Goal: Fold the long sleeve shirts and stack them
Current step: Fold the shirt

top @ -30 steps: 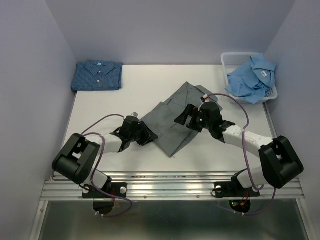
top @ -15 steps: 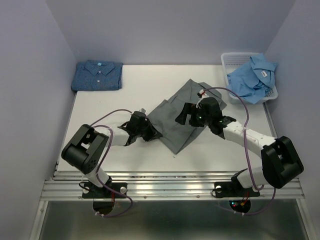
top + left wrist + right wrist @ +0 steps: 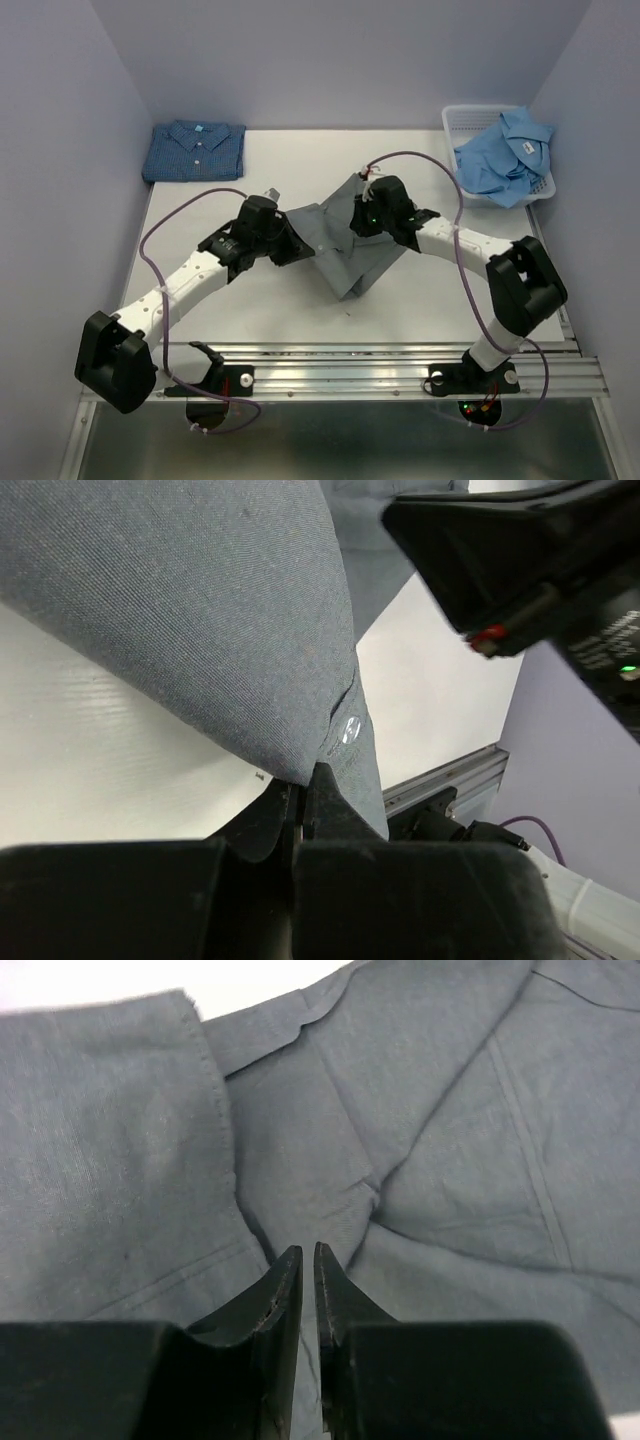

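The left gripper (image 3: 303,798) is clamped on a hem of the grey shirt (image 3: 345,262), just beside a small clear button (image 3: 349,730). From that pinch the cloth slopes down in a taut sheet toward the white desk (image 3: 250,300). The right gripper (image 3: 308,1260) has its jaws drawn nearly together, with only a sliver between them. It hovers above the creased grey fabric with nothing between the tips.

The grey shirt lies in the middle of the desk, between the two grippers. It is a rumpled, roughly diamond-shaped heap, with one corner pointing toward the near edge. The left gripper is at its left side and the right gripper on its far side. Seams and a doubled hem show in the right wrist view.

The dark blue shirt (image 3: 195,150) lies folded flat, collar up, in the far left corner. The light blue shirt (image 3: 505,160) is bunched in the white basket (image 3: 465,118) in the far right corner. Both are well apart from the grippers.

The left arm stretches low and long from the near left corner toward the middle. The right arm rises from the near right, bends at the elbow by the right edge, and runs leftward. Purple cables loop over both arms.
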Tool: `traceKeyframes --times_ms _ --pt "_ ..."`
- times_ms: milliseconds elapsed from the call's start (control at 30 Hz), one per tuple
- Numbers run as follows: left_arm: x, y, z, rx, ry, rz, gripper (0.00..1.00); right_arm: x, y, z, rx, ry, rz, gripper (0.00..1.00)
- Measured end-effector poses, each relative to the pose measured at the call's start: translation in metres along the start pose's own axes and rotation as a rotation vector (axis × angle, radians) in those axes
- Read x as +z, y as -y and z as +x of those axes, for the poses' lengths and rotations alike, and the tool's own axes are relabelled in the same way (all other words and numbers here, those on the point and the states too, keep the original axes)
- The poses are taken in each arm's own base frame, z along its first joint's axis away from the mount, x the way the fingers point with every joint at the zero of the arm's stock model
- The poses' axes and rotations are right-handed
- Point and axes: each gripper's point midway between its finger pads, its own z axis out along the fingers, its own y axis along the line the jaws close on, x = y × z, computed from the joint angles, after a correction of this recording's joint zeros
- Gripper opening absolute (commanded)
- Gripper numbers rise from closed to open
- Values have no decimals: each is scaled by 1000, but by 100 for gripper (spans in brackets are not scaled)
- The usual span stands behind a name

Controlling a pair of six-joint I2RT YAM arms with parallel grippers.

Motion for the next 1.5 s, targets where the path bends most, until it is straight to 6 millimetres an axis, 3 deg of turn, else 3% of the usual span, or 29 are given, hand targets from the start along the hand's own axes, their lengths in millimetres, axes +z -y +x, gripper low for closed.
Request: traceKeyframes --times_ms 167,400,567,733,900,1000,1100,1133,1167,1233,1333,1500 --pt "-23 7 -16 12 25 -63 0 35 -50 29 -126 -85 -87 10" --pt "-38 15 -46 31 67 -113 0 47 -105 77 -214 -191 -229 7" --pt "-35 12 -58 48 58 -151 0 41 -133 87 -222 -205 -324 7" --pt "-28 15 -63 100 21 -168 0 41 -137 88 -201 -206 -323 8" --pt "-19 13 -65 124 3 -168 0 46 -116 84 -159 -194 -186 11" --pt "-17 16 -68 139 11 -152 0 48 -89 72 -110 -173 -79 14" --pt "-15 22 -71 158 20 -122 0 40 -52 45 -72 -104 24 34" --pt "-14 24 -71 164 21 -112 0 32 -35 32 -50 -69 65 72" --pt "-13 26 -72 170 20 -104 0 26 -21 23 -33 -43 95 88" --pt "-9 27 -72 184 13 -92 0 17 3 6 -5 1 145 97" --pt "5 22 -70 195 -24 -101 0 5 44 -7 13 45 241 100" --pt "28 17 -70 211 -82 -113 0 0 82 -1 -18 24 350 100"
